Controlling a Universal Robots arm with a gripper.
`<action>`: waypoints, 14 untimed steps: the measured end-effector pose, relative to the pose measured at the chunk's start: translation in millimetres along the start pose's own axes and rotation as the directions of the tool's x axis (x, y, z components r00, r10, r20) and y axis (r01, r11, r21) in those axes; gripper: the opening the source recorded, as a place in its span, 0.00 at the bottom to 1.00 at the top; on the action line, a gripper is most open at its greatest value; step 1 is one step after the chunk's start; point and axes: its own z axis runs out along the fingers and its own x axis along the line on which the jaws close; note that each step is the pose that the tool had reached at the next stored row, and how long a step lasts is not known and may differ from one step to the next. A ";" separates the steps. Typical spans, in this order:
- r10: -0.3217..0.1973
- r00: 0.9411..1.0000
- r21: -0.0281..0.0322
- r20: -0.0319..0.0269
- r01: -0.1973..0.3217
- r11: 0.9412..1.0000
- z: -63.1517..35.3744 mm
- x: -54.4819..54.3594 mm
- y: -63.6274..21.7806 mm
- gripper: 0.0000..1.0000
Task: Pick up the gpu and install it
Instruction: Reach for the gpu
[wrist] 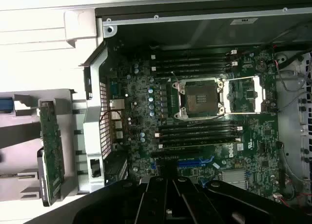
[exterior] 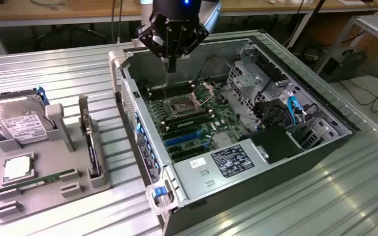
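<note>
my gripper [exterior: 171, 68] hangs over the open computer case [exterior: 241, 191], fingers closed together, holding nothing; the gpu [exterior: 92, 142] stands on edge in the grey holder [exterior: 77, 164], exterior view's left

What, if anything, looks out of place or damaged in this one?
Nothing spilled or broken. One oddity: the CPU socket on the motherboard lies open with no processor in it. The gpu stands on edge in the grey fixture beside the case; the gripper hangs over that case.

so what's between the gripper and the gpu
The computer case's wall stands between the gripper and the gpu, as the exterior view shows.
</note>
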 end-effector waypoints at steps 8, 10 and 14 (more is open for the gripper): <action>0.000 1.000 0.000 0.000 0.000 1.000 -0.2 1.9 -0.5 0.11; -0.002 1.000 0.000 0.000 0.002 1.000 -0.2 7.1 -1.5 0.11; -0.005 1.000 0.000 0.000 0.005 1.000 -0.8 23.7 -3.8 0.11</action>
